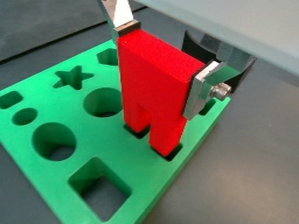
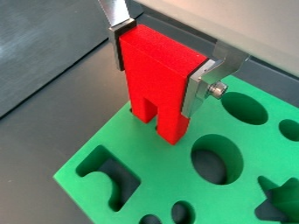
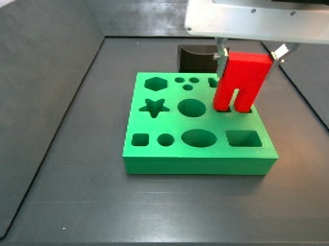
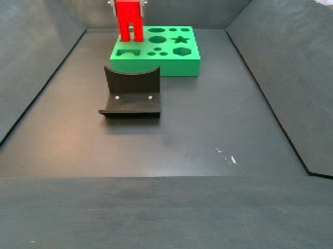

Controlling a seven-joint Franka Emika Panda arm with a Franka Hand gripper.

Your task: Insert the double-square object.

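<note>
The double-square object (image 1: pixel 152 79) is a bright red tall block with two square legs. It is held upright in my gripper (image 1: pixel 162 59), which is shut on its solid upper part. It also shows in a wrist view (image 2: pixel 158 79) and in both side views (image 3: pixel 241 82) (image 4: pixel 128 19). Its leg tips are just at the top of two square holes, not yet in them, at the near-right edge of the green block (image 1: pixel 70 149). The gripper (image 3: pixel 244 50) hangs over the green block's (image 3: pixel 193 144) right side.
The green block (image 4: pixel 163 53) has several other shaped holes: a star (image 1: pixel 73 79), round ones (image 1: pixel 52 140) and a square (image 1: pixel 100 184). The dark fixture (image 4: pixel 130 92) stands on the floor beside the block, and shows behind it (image 3: pixel 195 53). Dark walls enclose the floor.
</note>
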